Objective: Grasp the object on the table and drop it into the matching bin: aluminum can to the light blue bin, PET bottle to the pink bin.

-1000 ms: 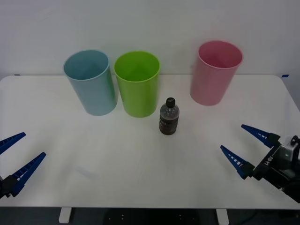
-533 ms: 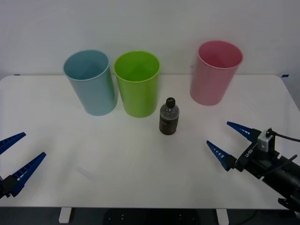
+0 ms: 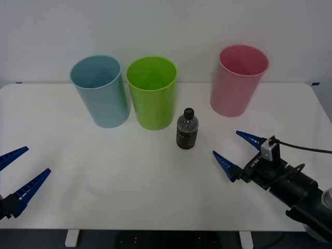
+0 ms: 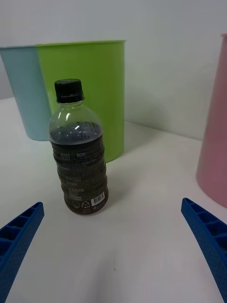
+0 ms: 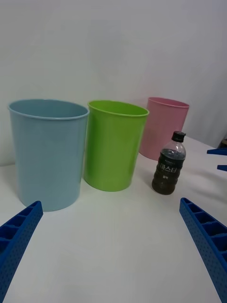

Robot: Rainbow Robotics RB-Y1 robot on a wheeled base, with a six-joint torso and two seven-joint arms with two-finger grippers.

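Front view: one small clear plastic PET bottle [image 3: 187,129] with dark contents and a black cap is seen upright near the middle of the white tabletop [image 3: 129,176], just in front of the lime green round plastic bin [image 3: 152,92]. Three bins are counted along the far edge: a tall pale light blue bin [image 3: 100,91] toward the far left, the green one beside it, and a tall round pink bin [image 3: 237,80] toward the far right, apart from the other two. No aluminum can is seen. The right gripper [image 3: 234,150] is placed low over the tabletop, right of the bottle and near it, jaws spread wide, nothing held. The left gripper [image 3: 18,174] is parked at the near left edge, jaws also wide apart and empty.

Right wrist view: the bottle is framed between the spread blue jaws but nearer one of them, not touched.

Left wrist view: all three bins and the bottle are seen standing, well apart from the left jaws.

Progress, as judged: nothing grasped yet. Left to do: jaws brought round the bottle and closed, lift, carry to the pink bin, release.
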